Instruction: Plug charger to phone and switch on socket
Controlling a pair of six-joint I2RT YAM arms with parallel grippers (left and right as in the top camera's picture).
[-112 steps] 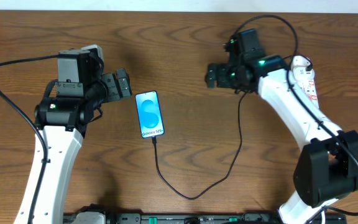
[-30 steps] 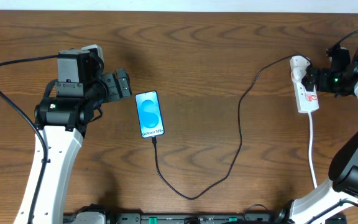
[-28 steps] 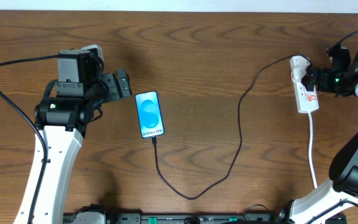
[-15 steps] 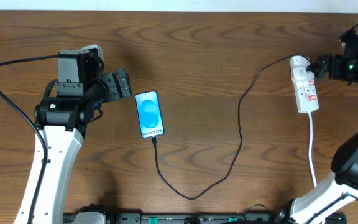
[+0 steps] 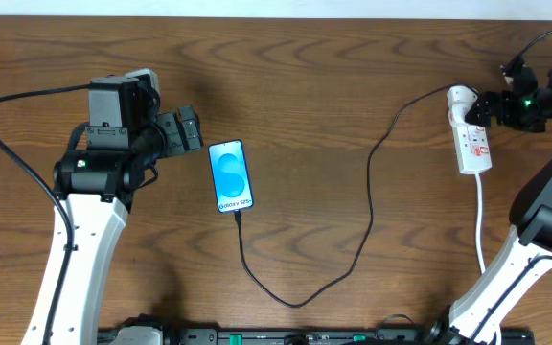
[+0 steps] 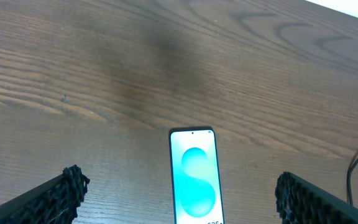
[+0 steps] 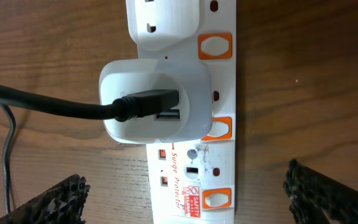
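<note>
On the brown wooden table (image 5: 333, 77), the slim blue-screened phone (image 5: 230, 176) lies left of centre. The thin black charger cable (image 5: 367, 206) runs from its near end right to the narrow white power strip (image 5: 471, 139). Only the right wrist view shows the cable's plug seated in a white adapter (image 7: 157, 102) on the strip. The left gripper (image 5: 191, 129) and the right gripper (image 5: 484, 107) both have their jaws spread wide and hold nothing.

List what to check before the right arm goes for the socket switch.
1. Tip of the charger in the phone: ok, the cable meets its lower edge in the overhead view.
2. Cable's other end in the white adapter on the socket: ok, seated.
3. The right gripper is open: ok, fingers spread either side of the strip.
4. The orange switch beside the adapter is on: cannot tell; the adapter partly hides it.
5. The left gripper is open and apart from the phone: ok.
</note>
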